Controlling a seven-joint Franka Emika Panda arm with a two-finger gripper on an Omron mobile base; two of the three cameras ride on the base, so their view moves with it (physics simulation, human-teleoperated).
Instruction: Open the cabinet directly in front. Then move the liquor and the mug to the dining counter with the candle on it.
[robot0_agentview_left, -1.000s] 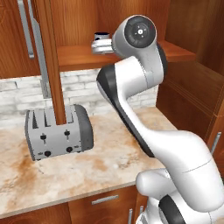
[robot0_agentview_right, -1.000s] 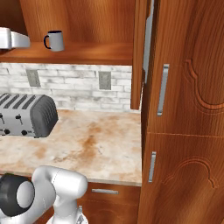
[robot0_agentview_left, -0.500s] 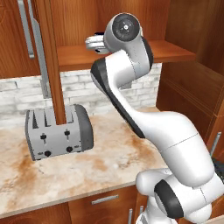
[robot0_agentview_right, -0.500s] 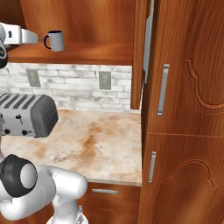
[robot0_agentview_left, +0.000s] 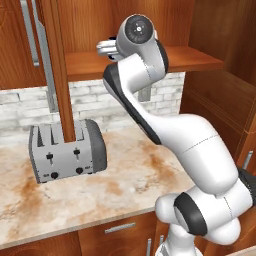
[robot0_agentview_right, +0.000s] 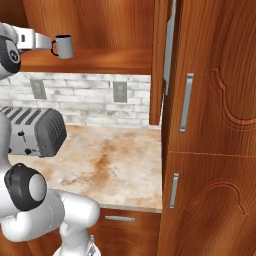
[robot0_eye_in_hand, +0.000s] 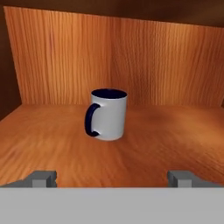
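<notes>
The gripper (robot0_eye_in_hand: 112, 178) stands wide apart and empty, its two fingertips (robot0_eye_in_hand: 43, 178) spread to either side low in the hand view, aimed level along the shelf (robot0_eye_in_hand: 166, 144) of the open cabinet (robot0_agentview_left: 150, 30). Straight ahead of it and still apart, the mug (robot0_eye_in_hand: 107, 114) sits upright on that shelf near the back wall, its dark handle turned to the left of the hand view. In the right base view the mug (robot0_agentview_right: 63, 46) shows just beyond the hand's white tip. Over the last second the arm has pushed further forward into the cabinet at shelf height, so the hand has closed in on the mug; the approach looks nearly lined up, with a short advance left before the fingers can bracket the body. No bottle is visible on the shelf around the mug. Below, the toaster (robot0_agentview_left: 65, 150) sits on the counter, well clear of the arm
</notes>
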